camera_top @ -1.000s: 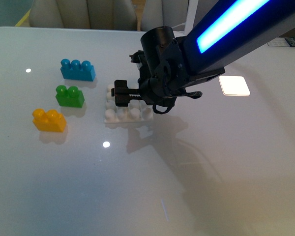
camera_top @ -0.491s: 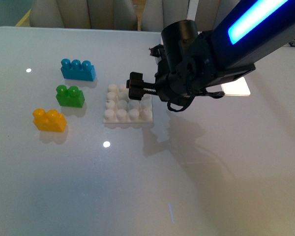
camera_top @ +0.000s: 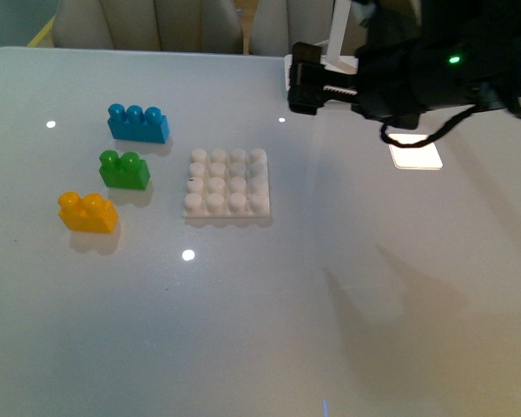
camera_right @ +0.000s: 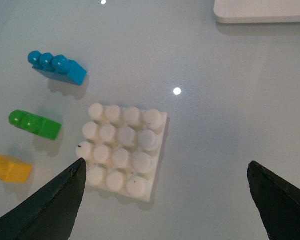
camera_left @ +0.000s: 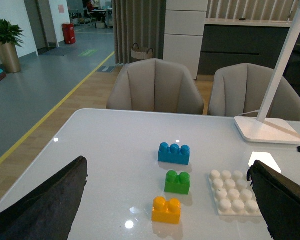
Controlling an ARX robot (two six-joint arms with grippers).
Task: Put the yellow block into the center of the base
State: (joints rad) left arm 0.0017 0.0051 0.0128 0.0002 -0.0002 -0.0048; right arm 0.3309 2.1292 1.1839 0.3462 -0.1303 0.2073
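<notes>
— Tabletop first, please: how was it laid out?
— White and glossy, the table ran to a rounded far edge with two beige chairs behind it. Three bricks stood in a slanted row on my left: the blue brick farthest, the green brick in the middle, the yellow block nearest me, each apart from the next.
— And the base?
— The base lay flat just right of the green brick, not touching it, every stud bare. The yellow block sat on the table off its near-left corner, apart from it.
— Your grippers?
— My right gripper hung high over the table, its fingers spread wide, holding nothing; the front view showed it past the base's far-right corner. My left gripper was likewise spread and empty, facing the bricks and the chairs.
— Room to move?
— Bare table lay all round the yellow block and across the whole near half. A lamp foot stood at the far edge; a glowing square patch lay right of the base, well apart.
</notes>
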